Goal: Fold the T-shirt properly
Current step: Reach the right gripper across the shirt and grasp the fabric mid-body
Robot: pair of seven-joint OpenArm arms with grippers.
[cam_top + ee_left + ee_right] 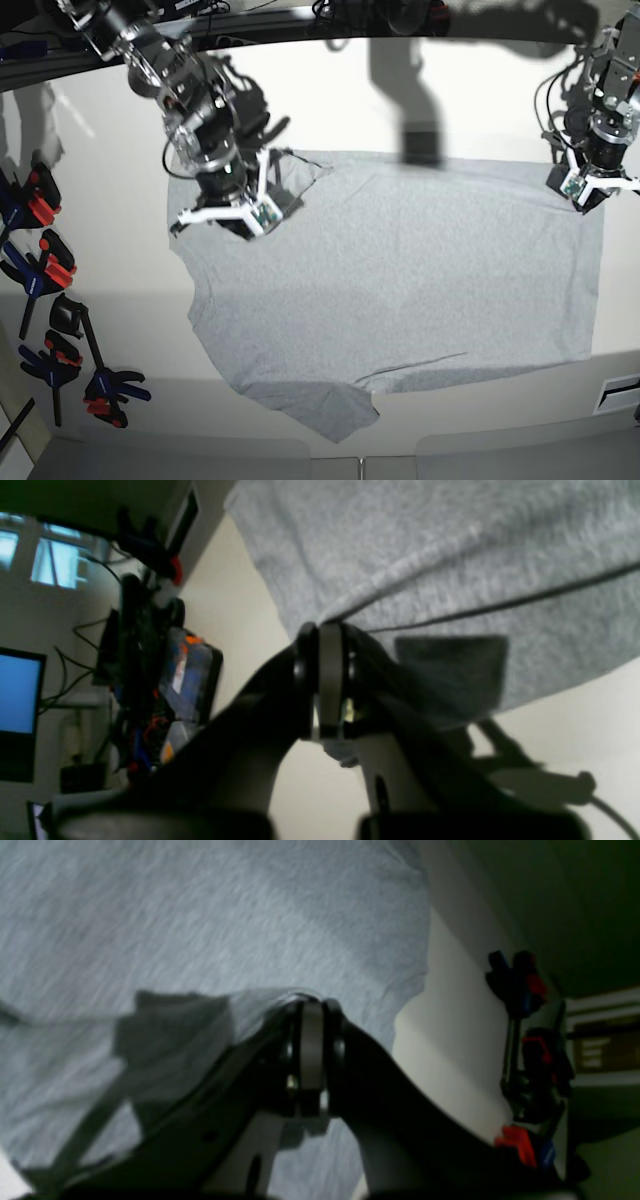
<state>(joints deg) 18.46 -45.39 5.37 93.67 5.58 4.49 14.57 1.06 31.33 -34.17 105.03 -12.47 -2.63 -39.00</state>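
T-shirt [400, 280] spread flat across table [120, 300] centre. Left claw [585, 185] clamped on its far corner hem; right claw [228, 212] clamped on its opposite far-edge cloth.

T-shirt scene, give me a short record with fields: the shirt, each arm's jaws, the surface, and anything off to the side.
shirt: T-shirt, light grey, spread mostly flat, one sleeve folded under at the near edge
left gripper: jaws shut on the T-shirt at its corner
right gripper: jaws shut on the T-shirt near its far edge
surface: white table
side: clamps with red and blue grips beside the shirt
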